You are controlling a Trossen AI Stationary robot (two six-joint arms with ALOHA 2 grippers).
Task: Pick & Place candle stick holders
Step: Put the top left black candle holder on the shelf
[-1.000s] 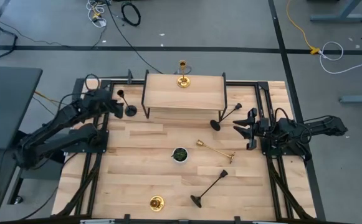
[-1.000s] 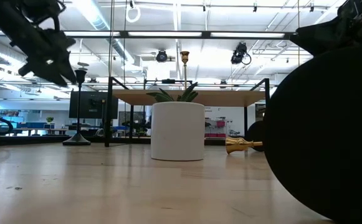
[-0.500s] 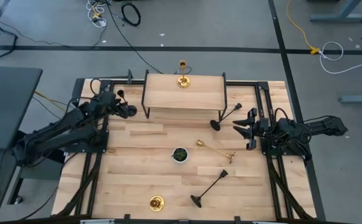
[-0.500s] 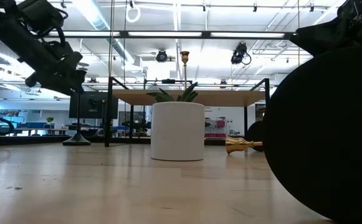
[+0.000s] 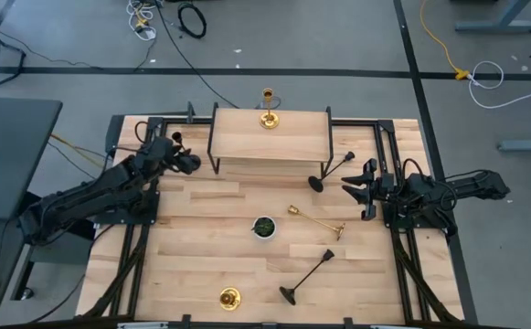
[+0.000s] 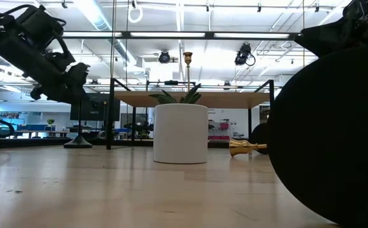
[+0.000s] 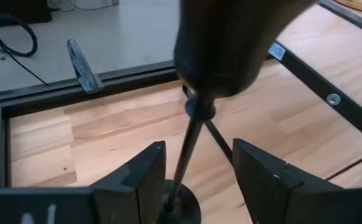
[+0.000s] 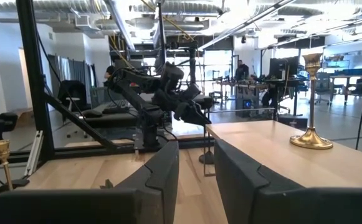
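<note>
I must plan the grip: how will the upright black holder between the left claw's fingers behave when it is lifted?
The black holder looks rigid: a thin straight stem. With its cup high above a small round base, it may tip if nudged. The left claw straddles the smooth stem, which could slip or swing in a loose grip.

A white bowl [image 5: 264,227] with dark green contents sits mid-surface [image 5: 201,256]; a raised wooden shelf [image 5: 270,144] stands at the far edge.
</note>
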